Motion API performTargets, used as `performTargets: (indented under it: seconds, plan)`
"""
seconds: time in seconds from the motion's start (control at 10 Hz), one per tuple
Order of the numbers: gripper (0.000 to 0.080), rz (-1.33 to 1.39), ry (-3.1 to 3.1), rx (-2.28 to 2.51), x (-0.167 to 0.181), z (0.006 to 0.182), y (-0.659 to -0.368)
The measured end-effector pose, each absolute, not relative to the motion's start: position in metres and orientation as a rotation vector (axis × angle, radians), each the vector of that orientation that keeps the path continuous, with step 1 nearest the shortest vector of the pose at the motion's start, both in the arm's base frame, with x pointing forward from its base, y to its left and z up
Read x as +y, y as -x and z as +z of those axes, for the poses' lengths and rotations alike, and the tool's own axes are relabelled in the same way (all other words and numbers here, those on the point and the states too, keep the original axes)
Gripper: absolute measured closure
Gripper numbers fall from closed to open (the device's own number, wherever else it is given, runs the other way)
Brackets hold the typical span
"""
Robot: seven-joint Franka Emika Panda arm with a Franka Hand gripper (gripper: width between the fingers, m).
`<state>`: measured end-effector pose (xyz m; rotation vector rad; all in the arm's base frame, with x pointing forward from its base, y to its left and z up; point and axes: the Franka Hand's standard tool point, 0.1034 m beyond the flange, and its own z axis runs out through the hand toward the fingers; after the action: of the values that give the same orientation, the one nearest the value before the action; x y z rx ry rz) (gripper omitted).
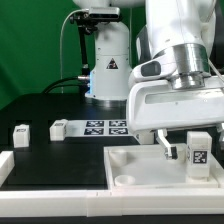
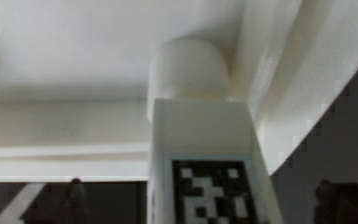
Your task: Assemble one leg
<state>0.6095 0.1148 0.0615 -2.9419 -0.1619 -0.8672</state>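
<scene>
A white leg (image 1: 198, 150) with a black-and-white tag stands upright over the right corner of the large white tray (image 1: 128, 166). My gripper (image 1: 184, 150) is down around it. In the wrist view the leg (image 2: 204, 150) fills the middle, its rounded end against the tray's (image 2: 87, 60) corner. My gripper (image 2: 197, 196) straddles the leg. The dark fingers (image 2: 71, 196) stand off from the leg on both sides, with a gap on each side, so the jaws are open. Two more legs (image 1: 22, 131) (image 1: 58, 128) lie on the black table at the exterior view's left.
The marker board (image 1: 105, 127) lies on the table behind the tray. The robot's base (image 1: 105, 60) stands at the back. A white rail (image 1: 4, 165) runs along the table's front edge in the exterior view.
</scene>
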Motion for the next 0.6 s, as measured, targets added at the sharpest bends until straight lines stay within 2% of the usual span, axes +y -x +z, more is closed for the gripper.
performTargets:
  seconds: [0.2, 0.6]
  plan:
    - [0.0150, -0.864, 2.943, -0.162, 0.1148, 0.0611, -0.6092]
    - [0.0150, -0.677, 2.970, -0.021, 0.1146, 0.0612, -0.6074]
